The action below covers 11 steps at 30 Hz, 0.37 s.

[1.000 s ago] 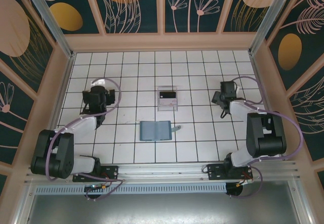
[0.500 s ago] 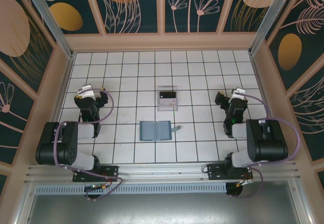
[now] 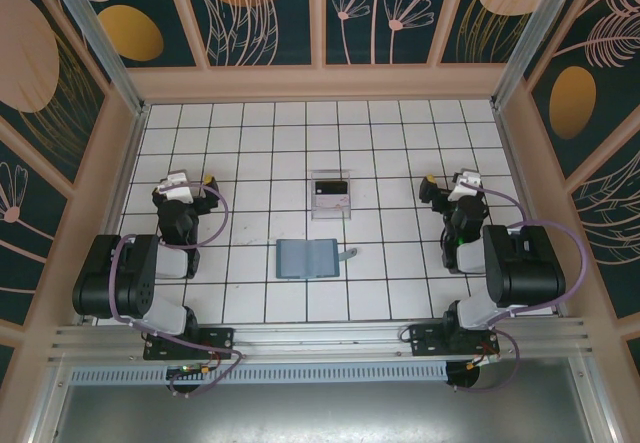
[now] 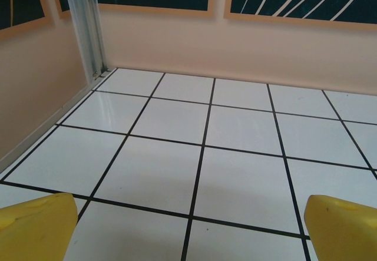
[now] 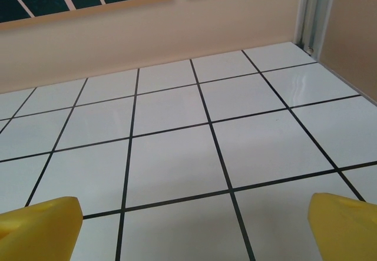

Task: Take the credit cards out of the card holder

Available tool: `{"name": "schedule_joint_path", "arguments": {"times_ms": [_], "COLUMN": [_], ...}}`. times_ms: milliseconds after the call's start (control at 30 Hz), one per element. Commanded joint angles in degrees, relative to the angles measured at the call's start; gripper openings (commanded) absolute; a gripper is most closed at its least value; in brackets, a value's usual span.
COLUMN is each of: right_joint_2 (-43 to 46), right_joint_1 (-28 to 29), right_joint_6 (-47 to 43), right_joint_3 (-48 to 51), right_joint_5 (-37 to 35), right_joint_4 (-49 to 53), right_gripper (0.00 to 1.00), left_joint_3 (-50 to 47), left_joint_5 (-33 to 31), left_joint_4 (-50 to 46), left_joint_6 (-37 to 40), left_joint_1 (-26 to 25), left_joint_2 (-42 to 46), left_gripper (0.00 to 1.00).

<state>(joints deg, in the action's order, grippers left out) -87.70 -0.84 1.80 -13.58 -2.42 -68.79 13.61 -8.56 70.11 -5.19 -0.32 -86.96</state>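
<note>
White glossy tiles with black grid lines cover the worktop point(image 3: 250, 133), which is walled in by dark panels painted with flowers. The card holder point(image 3: 308, 259) lies open and flat around the middle, slightly toward the near edge, with its strap tab point(image 3: 347, 255) sticking out on the right. Just beyond it, toward the far edge, sits a clear tray point(image 3: 331, 209). The credit cards point(image 3: 331, 191) seem to rest inside it, one showing a dark band, so the holder's pockets are probably empty.

The cards look thin, stiff, light and slick. Lying flat, they would be best pinched across a raised short edge. The holder looks soft and light and is likely to slide on the tile unless it is pinned down.

The left pincer point(image 3: 186, 181) hovers near the left edge and the right pincer point(image 3: 452, 185) near the right edge. Both are well apart from the holder. Each has its yellow fingers point(image 4: 38, 225) spread wide over bare tile, holding and touching nothing.
</note>
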Motion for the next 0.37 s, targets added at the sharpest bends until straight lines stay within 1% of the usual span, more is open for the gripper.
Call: {"name": "schedule_joint_path", "arguments": {"times_ms": [0,267,333], "right_joint_2": [-0.43,-0.43,0.11], "right_joint_1": [-0.75,-0.78,-0.18], "right_joint_6": [-0.83,-1.10,-2.13], "right_joint_3": [0.20,0.23,1.83], "right_joint_5": [1.27,2.75,3.06], "right_joint_4": [-2.66,-2.58,-5.01], "right_gripper": [0.99,0.99,0.99], "left_joint_3": [-0.07,-0.11,-0.07], "left_joint_5": [1.26,1.26,1.26], "left_joint_4": [2.57,2.54,2.49], "left_joint_6": [0.74,0.79,0.80], "left_joint_1": [0.14,0.14,0.17], "left_joint_2": [0.03,0.02,-0.01], "left_gripper": [0.99,0.99,0.99]}}
